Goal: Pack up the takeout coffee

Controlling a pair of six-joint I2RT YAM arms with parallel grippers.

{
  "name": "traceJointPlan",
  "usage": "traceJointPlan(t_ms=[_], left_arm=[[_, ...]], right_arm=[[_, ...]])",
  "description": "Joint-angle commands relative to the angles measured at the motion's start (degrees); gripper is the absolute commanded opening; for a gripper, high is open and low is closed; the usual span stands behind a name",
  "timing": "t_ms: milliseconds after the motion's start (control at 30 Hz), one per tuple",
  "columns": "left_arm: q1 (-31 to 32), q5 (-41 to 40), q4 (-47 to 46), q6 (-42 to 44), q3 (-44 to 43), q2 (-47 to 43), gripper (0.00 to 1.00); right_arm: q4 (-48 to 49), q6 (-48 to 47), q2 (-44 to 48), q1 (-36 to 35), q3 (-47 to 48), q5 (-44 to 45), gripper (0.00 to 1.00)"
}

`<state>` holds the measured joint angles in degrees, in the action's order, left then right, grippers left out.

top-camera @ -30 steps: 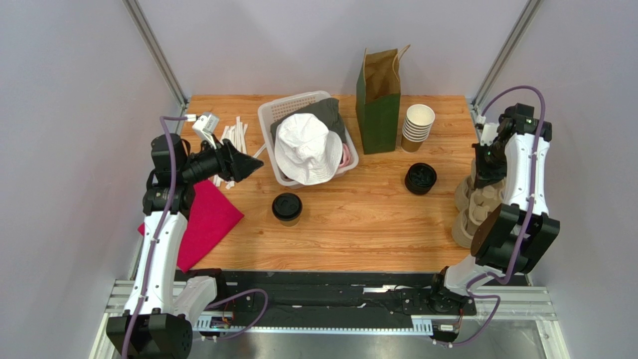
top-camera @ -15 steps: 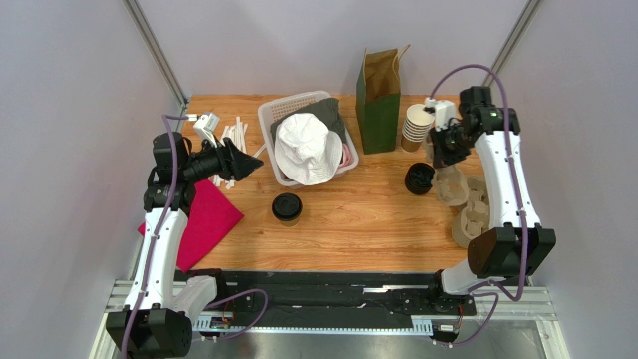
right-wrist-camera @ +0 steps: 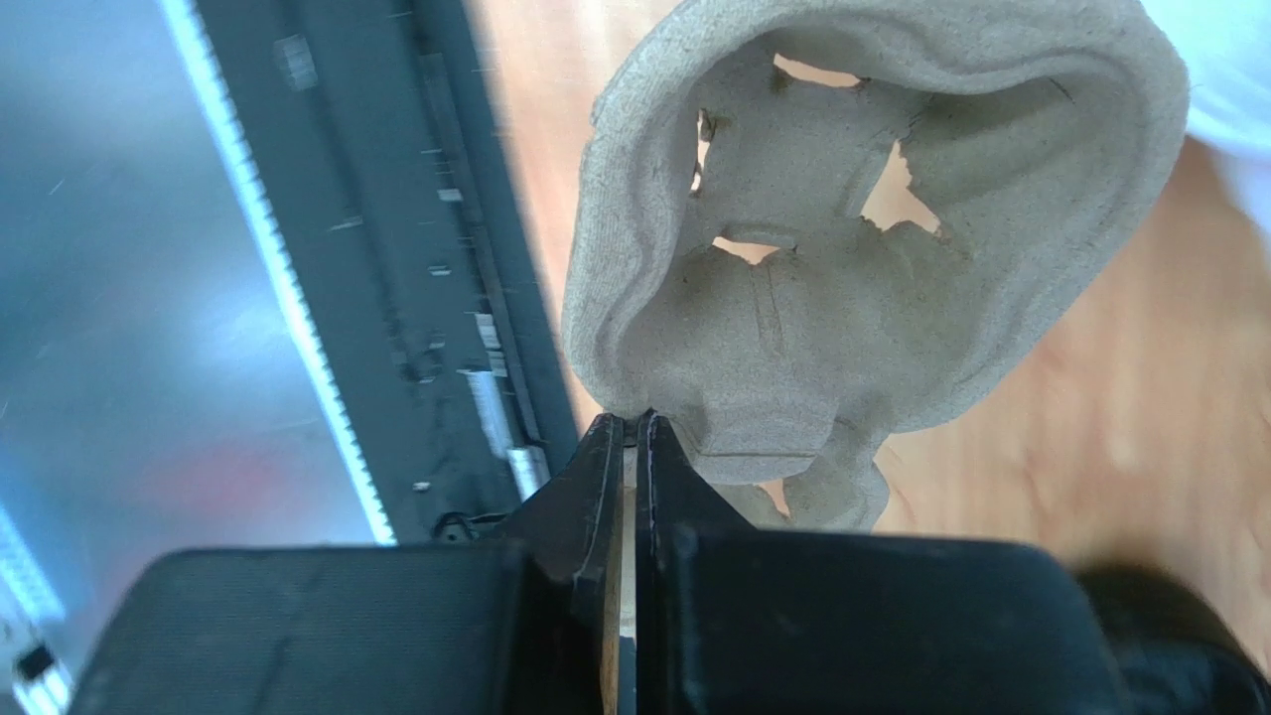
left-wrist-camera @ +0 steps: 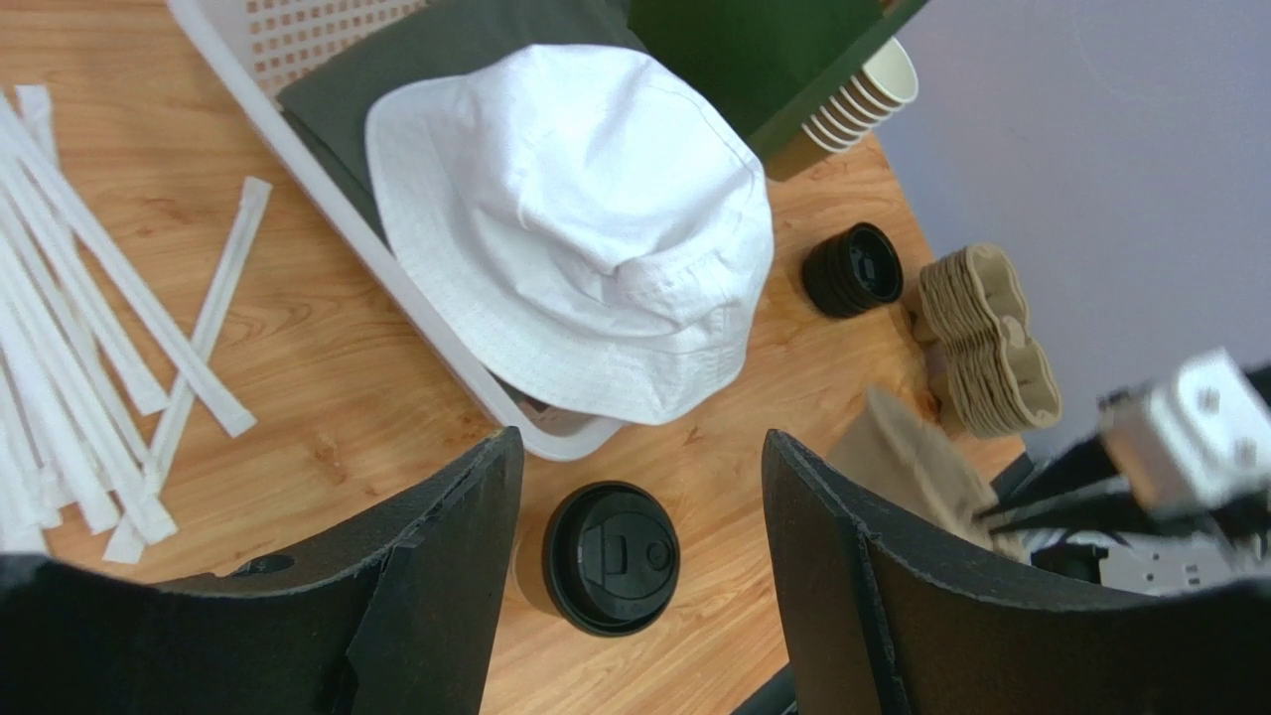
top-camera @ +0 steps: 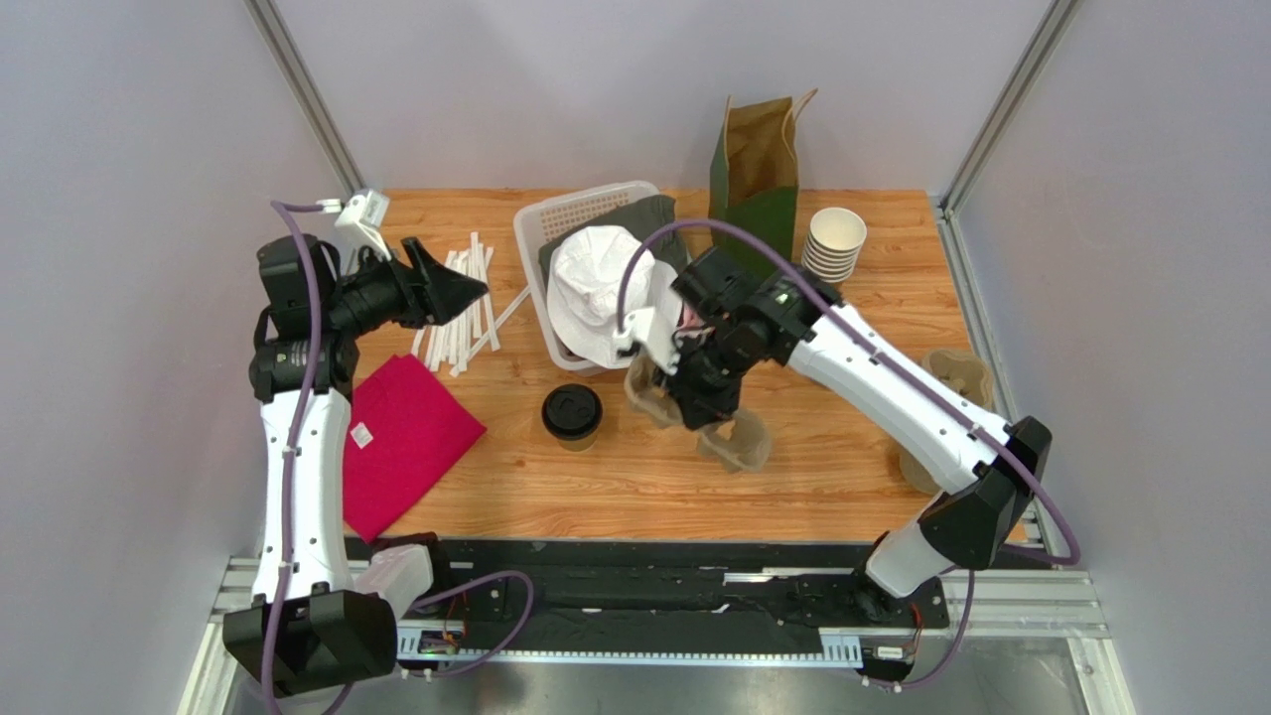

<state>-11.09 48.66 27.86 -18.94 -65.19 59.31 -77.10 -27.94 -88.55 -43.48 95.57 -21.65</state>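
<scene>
One takeout coffee [top-camera: 572,413] is standing just on the near side of one white basket [top-camera: 533,239] that is holding one white hat [top-camera: 597,291] over one dark cloth [left-wrist-camera: 448,60], while the right gripper [right-wrist-camera: 628,428] is pinching one pulp carrier [right-wrist-camera: 865,253] tight and the left gripper [left-wrist-camera: 642,447] is gaping wide, empty.

A white basket [top-camera: 534,239] is sitting at the table's [top-camera: 597,477] eleven o'clock, holding a white bucket hat [top-camera: 594,291]. A green paper bag [top-camera: 754,164] is standing at twelve and a cup stack [top-camera: 833,243] at one. Wrapped straws [top-camera: 463,306] are lying at ten, a red cloth [top-camera: 403,440] at eight. A pulp cup carrier [top-camera: 742,443] is hanging tilted near centre.
</scene>
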Motion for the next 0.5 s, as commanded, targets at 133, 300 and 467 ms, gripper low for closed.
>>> traceJointPlan(t_ms=[133, 300, 467], left_arm=[[-5.96, 1.08, 3.87, 0.13, -5.04, 1.51, 0.69], [-6.13, 0.99, 3.7, -0.22, -6.09, 2.04, 0.69], [-6.48, 0.91, 3.26, -0.57, -6.53, 2.92, 0.69]], right_arm=[[3.43, 4.65, -4.51, -19.85, -5.12, -2.1, 0.0], [8.54, 8.51, -13.38, -25.59, -0.75, 6.17, 0.0], [11.18, 10.54, -22.34, -27.18, 5.31, 9.69, 0.0]])
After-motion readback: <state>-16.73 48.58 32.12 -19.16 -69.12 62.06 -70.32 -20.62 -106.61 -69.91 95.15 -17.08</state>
